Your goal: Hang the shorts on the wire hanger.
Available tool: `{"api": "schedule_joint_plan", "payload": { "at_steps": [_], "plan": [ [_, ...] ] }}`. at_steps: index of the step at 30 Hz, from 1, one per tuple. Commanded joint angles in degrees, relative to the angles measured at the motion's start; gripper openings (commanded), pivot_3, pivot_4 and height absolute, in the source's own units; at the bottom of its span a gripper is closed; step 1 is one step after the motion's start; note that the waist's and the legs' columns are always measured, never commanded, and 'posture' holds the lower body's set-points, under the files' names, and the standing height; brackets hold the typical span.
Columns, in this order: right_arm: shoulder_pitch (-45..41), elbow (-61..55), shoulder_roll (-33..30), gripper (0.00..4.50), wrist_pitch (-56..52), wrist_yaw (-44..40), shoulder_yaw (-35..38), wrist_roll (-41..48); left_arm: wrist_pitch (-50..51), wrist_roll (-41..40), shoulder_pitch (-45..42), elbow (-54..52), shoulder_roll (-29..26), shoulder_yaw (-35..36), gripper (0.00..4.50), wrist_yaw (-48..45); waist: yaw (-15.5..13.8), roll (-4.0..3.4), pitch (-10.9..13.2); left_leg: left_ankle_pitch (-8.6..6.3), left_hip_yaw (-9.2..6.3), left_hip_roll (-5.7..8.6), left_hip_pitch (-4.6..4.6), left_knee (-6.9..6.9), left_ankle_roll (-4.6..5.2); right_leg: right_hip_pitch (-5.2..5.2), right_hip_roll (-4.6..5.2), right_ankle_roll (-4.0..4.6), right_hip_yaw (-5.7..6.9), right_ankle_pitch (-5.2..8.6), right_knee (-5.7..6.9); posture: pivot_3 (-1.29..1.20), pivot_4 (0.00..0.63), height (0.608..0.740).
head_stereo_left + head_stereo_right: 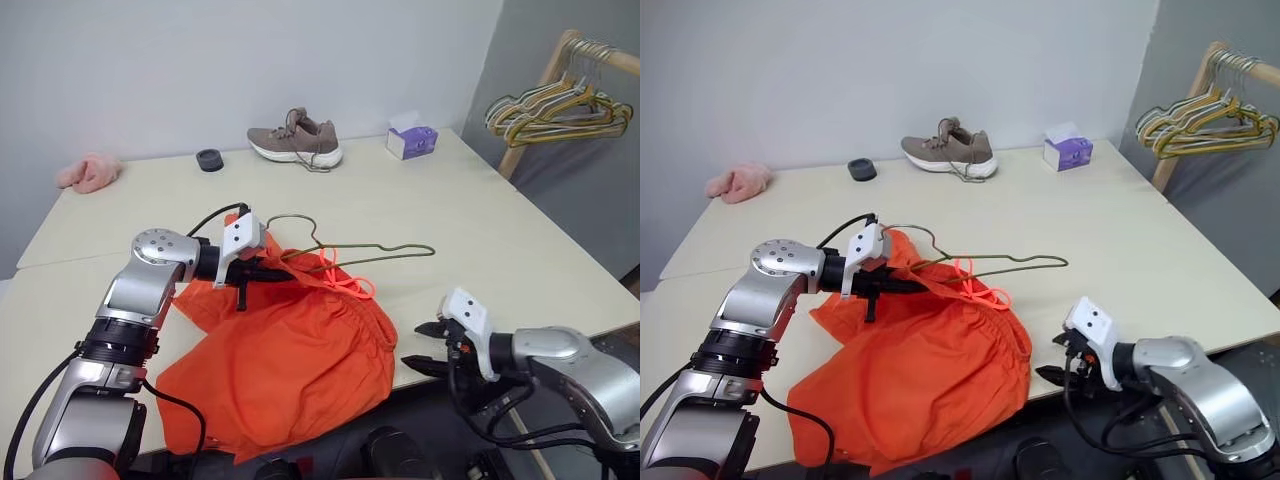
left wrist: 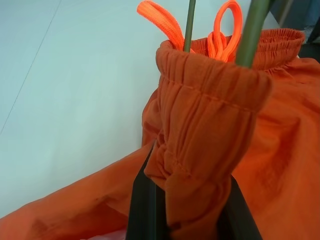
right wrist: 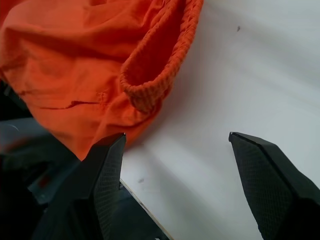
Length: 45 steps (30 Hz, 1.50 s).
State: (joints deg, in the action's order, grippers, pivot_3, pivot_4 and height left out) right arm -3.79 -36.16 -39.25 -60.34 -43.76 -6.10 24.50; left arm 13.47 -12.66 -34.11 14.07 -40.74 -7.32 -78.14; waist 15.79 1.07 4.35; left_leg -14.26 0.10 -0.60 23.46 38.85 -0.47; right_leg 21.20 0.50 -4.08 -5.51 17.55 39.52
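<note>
Item: shorts (image 1: 290, 360), bright orange, heaped on the near part of the table (image 1: 480, 220) and spilling over its front edge; elastic waistband lifted at one corner, drawstring (image 1: 350, 283) looped at the top. Item: wire hanger (image 1: 375, 252), olive green, its hook toward 12 o'clock and its far shoulder pointing to 3 o'clock, near end already inside the waistband, as the left wrist view shows. Left gripper (image 1: 262, 272): clamped on the gathered waistband with the wire running through the bunch. Right gripper (image 1: 425, 347): jaws spread, empty, at the table's front edge, at 4 o'clock from the shorts, just beside their free waistband edge (image 3: 150, 75). Handling advice, as judgement: hold the left pinch firm, take the free waistband edge with the right and draw it toward the hanger's bare shoulder at 3 o'clock; thin fabric may slip or drag the wire. Surroundings: shoe (image 1: 296, 139), black ring (image 1: 209, 160), purple tissue box (image 1: 411, 139) and pink cloth (image 1: 88, 172) along the far edge, well apart; rack of hangers (image 1: 560, 105) at 2 o'clock. Nothing obstructs.
</note>
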Motion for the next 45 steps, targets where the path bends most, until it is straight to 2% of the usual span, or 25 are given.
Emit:
{"api": "schedule_joint_plan", "payload": {
  "at_steps": [1, 8, 9, 12, 19, 24, 29, 34, 42, 45],
  "plan": [
    [-1.2, -1.8, 3.6, 3.5, -4.8, 3.2, -1.5, 3.3, -0.2, -0.9, -1.6, -0.3, -0.5, 1.5, 0.0, 0.3, 0.0, 0.01, 0.0, 0.0, 0.0, 0.0, 0.0, -0.01, 0.0, 0.0, 0.0, 0.0, -0.01, 0.0, -0.01, -0.29, 0.051, 0.74],
    [-4.2, -0.3, 12.5, 3.5, -11.5, 9.1, -3.3, 6.5, -0.2, -0.9, -1.6, -0.2, -0.6, 1.6, 0.0, 0.4, 0.0, 0.0, 0.0, 0.0, -0.02, -0.01, 0.0, -0.03, 0.0, 0.01, 0.0, -0.01, 0.0, 0.0, -0.01, -0.28, 0.051, 0.74],
    [-4.5, 0.3, 13.3, 3.33, -11.7, 10.5, -3.4, 5.9, -0.2, -0.9, -1.5, -0.2, -0.6, 1.7, 0.0, 0.6, 0.0, 0.0, 0.0, 0.0, -0.02, -0.01, 0.0, -0.03, 0.0, 0.01, 0.0, 0.0, 0.0, 0.0, -0.01, -0.28, 0.051, 0.74],
    [-5.0, 1.4, 14.6, 2.6, -12.3, 13.0, -2.9, 5.8, -0.2, -0.9, -1.4, -0.4, -0.7, 1.8, 0.0, 0.8, -0.1, 0.01, 0.0, 0.0, -0.01, 0.01, 0.02, -0.04, 0.0, 0.01, 0.02, 0.0, -0.01, 0.0, -0.04, -0.27, 0.047, 0.74],
    [-5.0, 3.1, 9.7, 0.13, -4.3, 13.8, -4.5, 1.6, 4.4, -4.1, 1.2, -3.2, -1.3, 4.7, 0.0, 2.4, -0.1, 0.01, 0.0, 0.0, -0.01, 0.0, 0.02, -0.04, 0.0, 0.02, 0.02, -0.01, 0.0, 0.01, -0.06, -0.27, 0.043, 0.74],
    [-7.1, 7.1, 9.0, 0.06, -1.6, 14.0, -0.5, 1.0, 10.8, -8.3, 3.6, -7.9, -2.3, 6.7, 0.0, 2.7, -0.1, 0.01, 0.0, 0.0, 0.01, 0.0, 0.03, -0.06, 0.0, 0.04, 0.01, -0.02, -0.01, 0.01, -0.06, -0.25, 0.04, 0.74],
    [-12.3, 14.3, 4.3, 0.06, -1.1, 10.0, 7.2, 3.5, 18.8, -14.5, 7.8, -14.4, -8.5, 8.0, 0.0, -3.2, -0.3, -0.01, 0.0, -0.01, 0.06, 0.01, 0.02, -0.07, 0.0, 0.03, 0.02, -0.01, -0.01, 0.0, -0.08, -0.24, 0.038, 0.74],
    [-13.7, 16.0, 1.4, 0.06, -3.0, 7.2, 9.5, 6.3, 16.5, -13.2, 10.0, -15.2, -13.6, 6.1, 0.0, -7.1, -0.8, -0.02, 0.0, -0.01, -0.02, -0.05, 0.02, -0.13, 0.0, 0.04, -0.04, 0.02, 0.02, 0.02, -0.1, -0.23, 0.035, 0.74],
    [-14.0, 14.1, 0.3, 0.06, -3.4, 6.6, 9.2, 7.9, 11.0, -8.8, 9.2, -11.4, -13.7, 4.4, 0.0, -6.1, -1.4, -0.03, 0.0, -0.01, 0.12, -0.03, 0.02, -0.13, 0.01, 0.02, -0.02, 0.02, -0.05, 0.02, -0.25, -0.24, 0.037, 0.74],
    [-13.4, 11.7, -0.8, 0.06, -0.8, 5.2, 7.1, 6.8, 10.6, -8.5, 8.0, -9.8, -12.7, 4.6, 0.0, -5.2, -1.4, -0.03, 0.0, -0.01, 0.11, -0.04, 0.04, -0.15, 0.01, 0.04, -0.02, 0.02, -0.04, 0.02, -0.28, -0.24, 0.038, 0.74]
  ]
}}
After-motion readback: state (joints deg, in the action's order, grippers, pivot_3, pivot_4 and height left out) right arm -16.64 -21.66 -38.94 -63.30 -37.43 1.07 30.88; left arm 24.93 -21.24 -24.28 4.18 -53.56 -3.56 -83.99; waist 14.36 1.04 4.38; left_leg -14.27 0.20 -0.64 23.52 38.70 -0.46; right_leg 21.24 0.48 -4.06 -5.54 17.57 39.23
